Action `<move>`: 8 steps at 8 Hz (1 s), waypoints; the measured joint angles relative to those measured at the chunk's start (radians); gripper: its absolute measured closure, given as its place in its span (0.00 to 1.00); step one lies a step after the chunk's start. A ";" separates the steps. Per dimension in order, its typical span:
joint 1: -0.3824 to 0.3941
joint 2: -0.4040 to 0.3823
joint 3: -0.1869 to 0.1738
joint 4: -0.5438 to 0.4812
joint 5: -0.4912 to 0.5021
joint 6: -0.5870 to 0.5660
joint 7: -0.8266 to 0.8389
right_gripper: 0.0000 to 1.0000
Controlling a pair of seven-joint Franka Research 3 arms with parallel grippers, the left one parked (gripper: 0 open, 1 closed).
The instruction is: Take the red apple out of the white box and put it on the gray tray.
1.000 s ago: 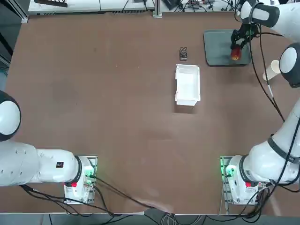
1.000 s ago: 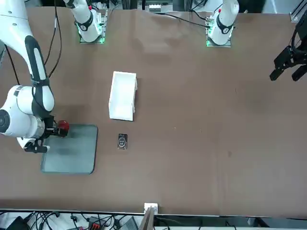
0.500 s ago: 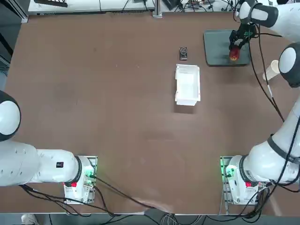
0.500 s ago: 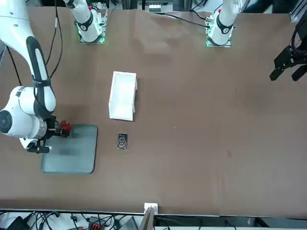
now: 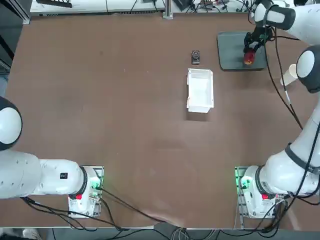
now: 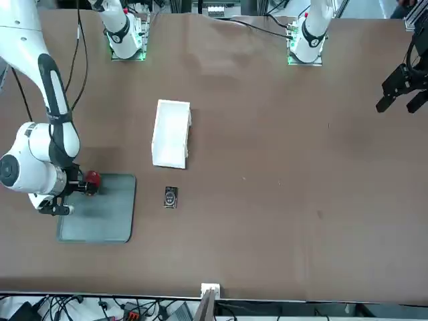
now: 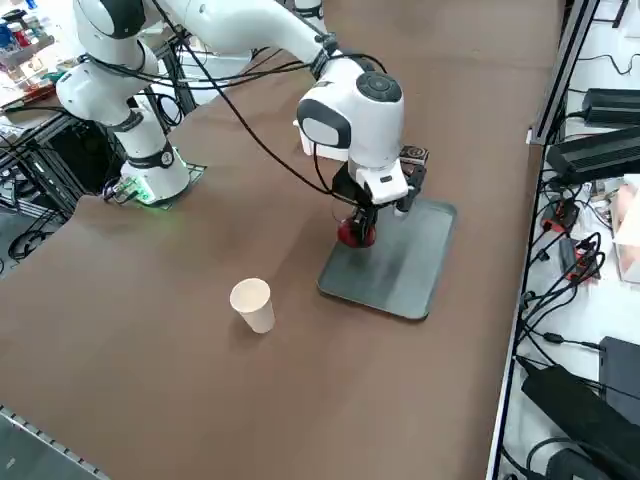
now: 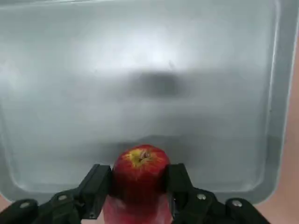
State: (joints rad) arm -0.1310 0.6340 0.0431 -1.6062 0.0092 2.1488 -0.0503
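Right gripper (image 8: pixel 140 171) is hanging over gray tray (image 7: pixel 395 275), by the tray's robot-side edge. Fingers are closing on red apple (image 8: pixel 140 189) from opposite sides, gripping it. Apple is sitting between the pads, stem end facing the wrist; two-sided hold is probably keeping it from rolling out. Apple seems to be hanging above the tray rather than resting on it; exact gap, can't tell.

White box (image 5: pixel 200 90) is lying to the left of the tray, slightly closer to the arm bases, so the pick part is looking finished; current step is likely carrying/positioning for release. Paper cup (image 7: pixel 253 305) is standing robot-side and right of the tray, apart from the arm's drop spot. Small dark device (image 5: pixel 195 57) is lying left of the tray, also out of the way.

Next move is probably calling for shifting a bit inward over the tray, then lowering until the apple is touching the base before opening. Releasing high or near the rim would be risking a bounce or roll, the fruit being round.
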 joint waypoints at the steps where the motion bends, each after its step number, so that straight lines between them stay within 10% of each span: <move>1: 0.000 0.001 0.000 0.000 0.000 0.000 0.000 0.32; 8: 0.004 0.042 0.000 0.047 0.000 0.006 0.000 0.31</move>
State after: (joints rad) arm -0.1271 0.6757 0.0433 -1.5588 0.0091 2.1544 -0.0500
